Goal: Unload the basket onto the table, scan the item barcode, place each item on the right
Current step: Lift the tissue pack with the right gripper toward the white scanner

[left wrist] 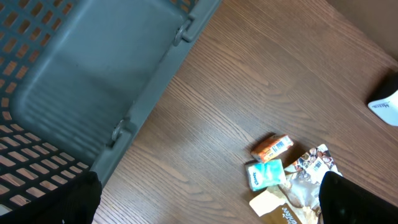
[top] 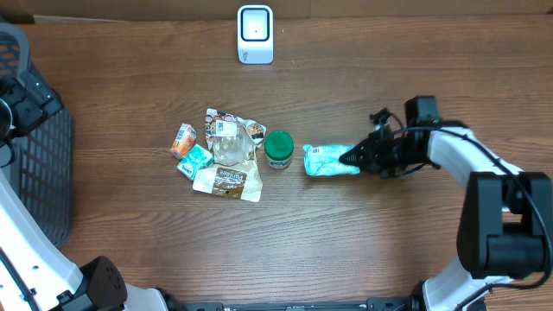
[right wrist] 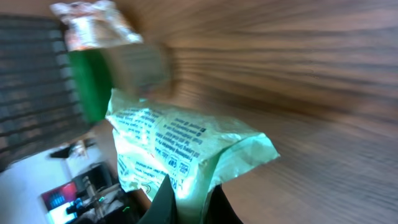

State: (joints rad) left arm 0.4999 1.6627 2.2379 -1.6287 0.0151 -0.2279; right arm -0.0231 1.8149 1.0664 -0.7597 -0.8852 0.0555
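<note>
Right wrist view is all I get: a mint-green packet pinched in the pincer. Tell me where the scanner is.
Observer: The white scanner stands at the far edge of the table, beyond and left of the mint packet that the right pincer grips.
Operator: Report the other arm.
Observer: The left pincer hangs open beside the grey basket.
Operator: Name the loose item farthest from my packet.
Observer: An orange carton, at the left edge of a heap of small packs.
</note>
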